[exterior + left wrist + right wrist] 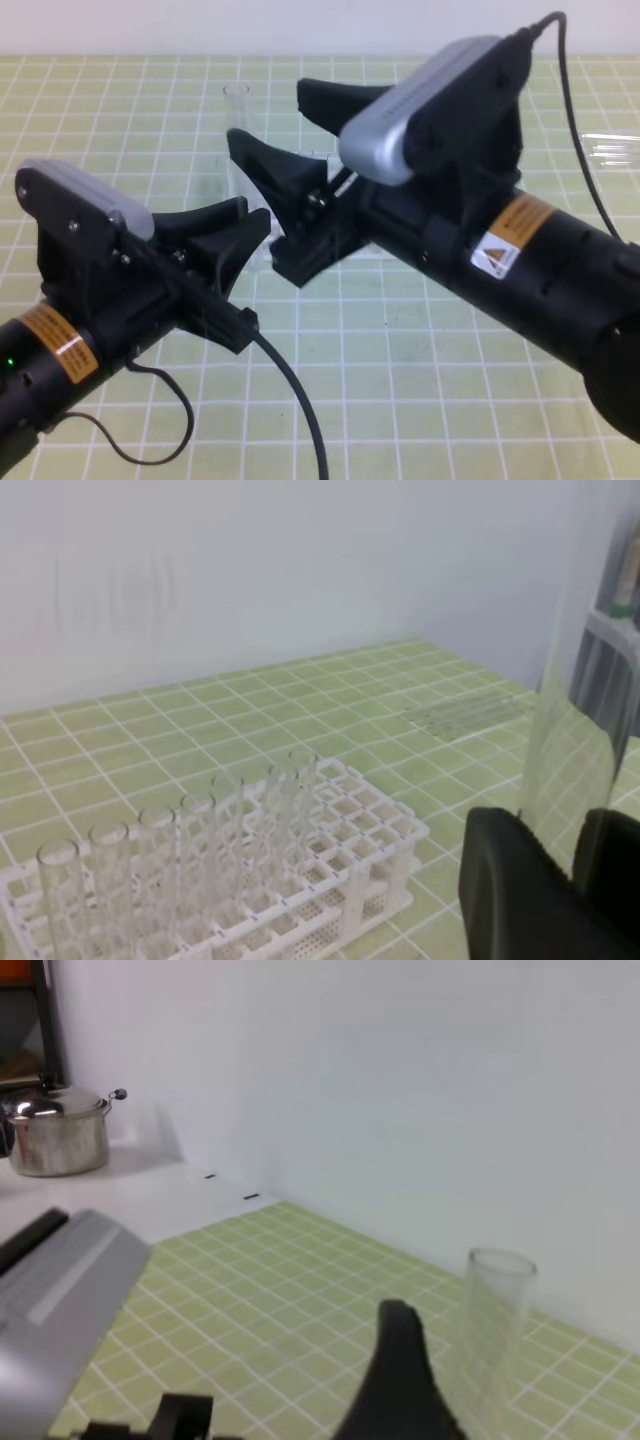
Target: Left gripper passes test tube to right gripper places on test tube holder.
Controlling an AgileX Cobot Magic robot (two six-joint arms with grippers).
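Note:
The test tube (238,120) stands upright above the mat, and its lower end is in my left gripper (250,215), which is shut on it. In the left wrist view the tube (575,710) rises between the black fingers (510,880). My right gripper (266,112) reaches in from the right with its jaws spread wide, open, and the tube is at the tip of its lower finger. In the right wrist view the tube (497,1330) stands just right of one finger (400,1380). The white test tube holder (370,880) holds several upright tubes and is mostly hidden in the high view.
Spare clear tubes (610,150) lie on the green grid mat at the far right and show again as tubes (470,710) in the left wrist view. A black cable (290,390) trails across the front. A steel pot (60,1135) sits off the mat.

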